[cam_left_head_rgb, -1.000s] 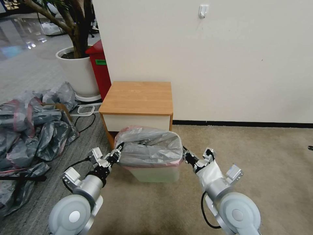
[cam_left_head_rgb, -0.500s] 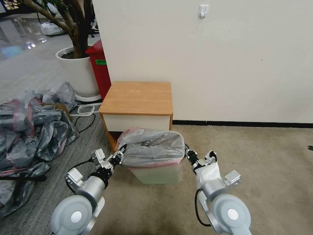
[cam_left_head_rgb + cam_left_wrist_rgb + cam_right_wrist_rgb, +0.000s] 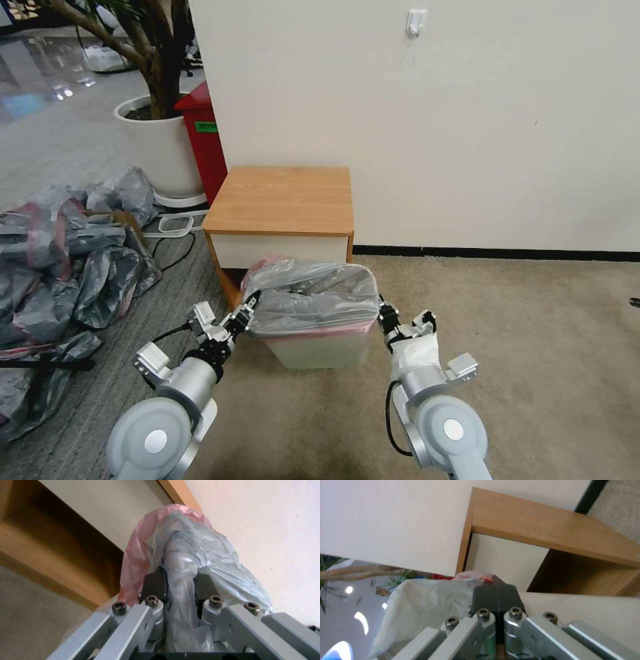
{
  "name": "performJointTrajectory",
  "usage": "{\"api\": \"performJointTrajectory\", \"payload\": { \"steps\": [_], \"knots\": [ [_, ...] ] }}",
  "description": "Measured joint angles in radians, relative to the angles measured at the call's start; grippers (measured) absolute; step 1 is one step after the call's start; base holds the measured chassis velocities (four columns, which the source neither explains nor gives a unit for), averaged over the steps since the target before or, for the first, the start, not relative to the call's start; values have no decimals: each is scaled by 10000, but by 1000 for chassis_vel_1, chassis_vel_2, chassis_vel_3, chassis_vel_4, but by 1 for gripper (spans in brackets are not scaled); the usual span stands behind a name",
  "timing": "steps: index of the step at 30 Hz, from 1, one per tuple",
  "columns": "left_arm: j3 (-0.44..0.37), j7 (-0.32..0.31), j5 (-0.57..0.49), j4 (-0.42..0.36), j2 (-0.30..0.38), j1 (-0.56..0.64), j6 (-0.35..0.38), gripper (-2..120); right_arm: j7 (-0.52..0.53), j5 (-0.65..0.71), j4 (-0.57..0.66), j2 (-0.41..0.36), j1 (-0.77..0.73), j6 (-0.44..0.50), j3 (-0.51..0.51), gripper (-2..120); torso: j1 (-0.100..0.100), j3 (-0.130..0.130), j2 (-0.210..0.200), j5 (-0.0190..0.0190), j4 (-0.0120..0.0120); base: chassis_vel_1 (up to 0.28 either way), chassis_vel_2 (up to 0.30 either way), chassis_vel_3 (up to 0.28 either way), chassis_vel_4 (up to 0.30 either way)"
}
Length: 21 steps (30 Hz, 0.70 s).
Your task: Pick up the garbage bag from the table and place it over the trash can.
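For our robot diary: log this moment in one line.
left gripper: shut on bag | right gripper: shut at bag edge | bag draped over bin | table: bare

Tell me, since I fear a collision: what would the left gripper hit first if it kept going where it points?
Probably the table: the left gripper, shut on the garbage bag, points toward its cream drawer front, though depth is unclear.

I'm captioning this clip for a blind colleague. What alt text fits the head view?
A grey garbage bag with a pink rim sits over a cream trash can in front of a wooden table. The left hand and right hand pinch its opposite sides.
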Motion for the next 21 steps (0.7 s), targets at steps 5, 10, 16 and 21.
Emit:
{"api": "performJointTrajectory", "payload": {
  "steps": [5,10,16,21],
  "knots": [
    [-51,-70,-279,29,59,-79,7,10,-516,-837,-121,-195,-209,18,3,0,0,0,0,-1,-1,0,0,0,0],
    [-40,-77,-367,23,122,-14,71,11,-873,-2105,-833,-508,123,194,102,0,0,0,0,1,-1,0,0,0,0],
    [-27,-55,-387,-14,120,40,80,13,-1202,-3138,-1304,-656,419,335,190,0,-1,0,0,1,0,0,0,0,0],
    [-91,-42,-475,-5,155,3,77,13,-1623,-3941,-1389,-669,258,465,128,0,0,0,0,1,0,0,0,0,0]
  ]
}}
